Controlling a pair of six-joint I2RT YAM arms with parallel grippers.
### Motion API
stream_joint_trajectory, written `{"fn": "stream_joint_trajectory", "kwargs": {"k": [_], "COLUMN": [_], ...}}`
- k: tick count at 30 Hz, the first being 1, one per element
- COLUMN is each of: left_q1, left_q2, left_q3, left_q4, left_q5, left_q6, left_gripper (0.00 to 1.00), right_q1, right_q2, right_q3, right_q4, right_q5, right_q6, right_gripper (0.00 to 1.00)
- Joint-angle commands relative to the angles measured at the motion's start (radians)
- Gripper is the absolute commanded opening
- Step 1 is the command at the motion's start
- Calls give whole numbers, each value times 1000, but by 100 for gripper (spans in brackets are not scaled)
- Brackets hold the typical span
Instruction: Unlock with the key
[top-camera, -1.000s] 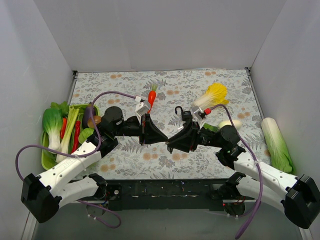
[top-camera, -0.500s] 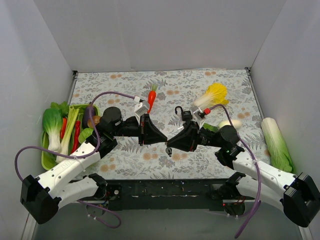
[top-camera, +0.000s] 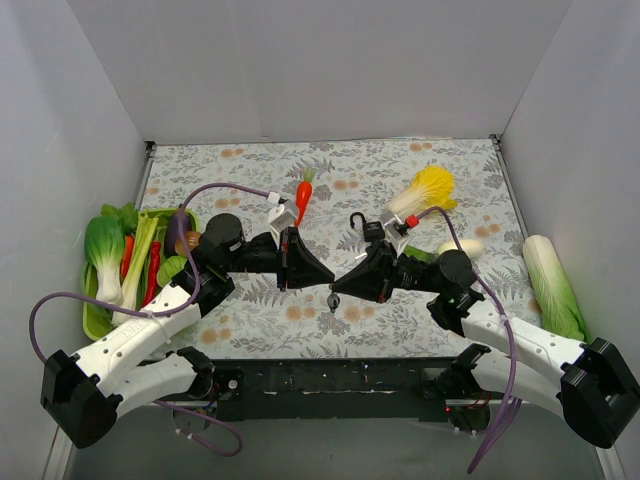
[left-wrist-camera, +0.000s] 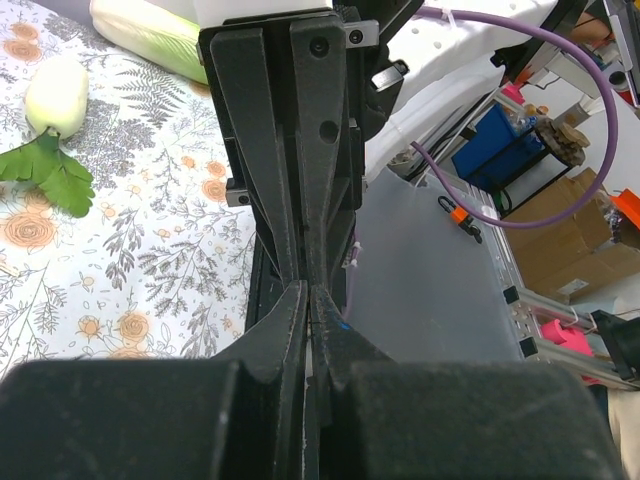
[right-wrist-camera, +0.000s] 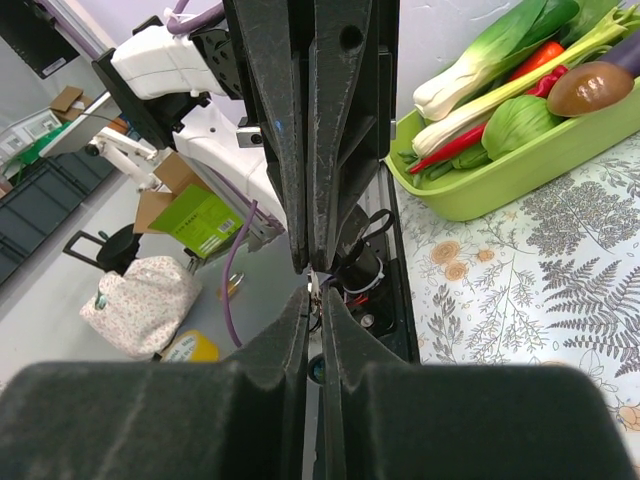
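Nearest the arm bases, and on the near side of the padlock (top-camera: 367, 230), the left gripper (top-camera: 326, 283) and right gripper (top-camera: 340, 290) meet tip to tip above the table. Both wrist views show each pair of jaws drawn in to a thin slit. A small dark key (top-camera: 333, 299) hangs just under that meeting point. It seems to be pinched by the right gripper, though whether the left also has a hold on it cannot be told. The padlock lies on the floral cloth just beyond the right gripper, its shackle pointing away, and nothing holds it. The main risk is the key slipping or swinging loose, since it dangles from a fingertip pinch. If it turns in the jaws, it will not line up with the keyhole. The free padlock could also skid away when pushed, unless the other gripper pins it first. Well to the left of the padlock sits a green tray (top-camera: 92, 320). It holds a pale leek-like stalk (top-camera: 140, 258), red chillies (top-camera: 153, 272), a brown round piece (top-camera: 188, 240) and leafy greens, with a bok choy (top-camera: 103, 250) at its outer edge. Beyond the padlock, loose on the cloth, lie a carrot (top-camera: 303, 194) to its left and a yellow cabbage (top-camera: 426, 190) to its right.
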Motion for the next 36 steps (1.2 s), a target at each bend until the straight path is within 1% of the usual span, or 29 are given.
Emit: {"fn": "stream_joint_trajectory", "kwargs": {"k": [1, 3, 8, 9, 11, 13, 14, 15, 17, 18, 19, 22, 24, 25, 26, 28, 29, 31, 32, 33, 34, 36], "left_q1": [1, 1, 1, 1, 1, 1, 1, 1, 0, 1, 1, 12, 24, 30, 46, 72, 99, 110, 113, 112, 112, 112], "left_q2": [-25, -28, -17, -15, -15, -20, -32, -40, -57, -70, -74, -63, -41, -20, -12, 8, 14, 29, 55, 72, 90, 153], "left_q3": [4, 4, 4, 4, 0, -6, -9, -12, -29, -32, -35, -33, -23, -18, -18, -27, -33, -36, -39, -42, -49, -61], "left_q4": [13, 2, -7, -10, -19, -19, -19, -18, -12, -10, -10, -41, -70, -103, -119, -150, -151, -226, -246, -283, -303, -311], "left_q5": [-51, -68, -91, -99, -126, -157, -179, -230, -284, -342, -367, -448, -494, -557, -583, -634, -692, -778, -868, -889, -950, -976], "left_q6": [15, 22, 25, 27, 33, 38, 39, 38, 33, 19, 13, -27, -51, -85, -103, -146, -183, -215, -229, -237, -249, -272], "left_gripper": [0, 0, 0, 4, 19, 42, 55, 77, 91, 98, 98, 98, 98, 98, 98, 98, 98, 98, 98, 98, 98, 98], "right_q1": [1, 1, 1, 1, 1, 1, 1, 1, 0, 0, -3, -33, -79, -97, -134, -169, -201, -230, -250, -258, -261, -267], "right_q2": [-6, -6, -18, -21, -32, -47, -52, -58, -72, -77, -81, -86, -94, -101, -107, -126, -133, -156, -161, -175, -179, -193], "right_q3": [6, 6, 9, 10, 22, 22, 21, 21, 22, 27, 30, 27, 19, 16, 16, 16, 18, 13, 12, 7, 6, -1], "right_q4": [47, 35, -25, -40, -83, -114, -123, -148, -186, -208, -253, -295, -304, -317, -327, -353, -381, -407, -425, -435, -444, -455], "right_q5": [-9, -6, 13, 28, 45, 76, 89, 112, 143, 178, 191, 209, 203, 200, 194, 182, 180, 177, 175, 177, 180, 185], "right_q6": [-3, -16, -42, -46, -74, -85, -92, -94, -109, -115, -125, -137, -137, -137, -138, -151, -157, -166, -169, -172, -177, -180], "right_gripper": [5, 1, 1, 1, 1, 1, 1, 1, 1, 1, 1, 1, 1, 1, 1, 1, 1, 1, 1, 1, 1, 1]}}
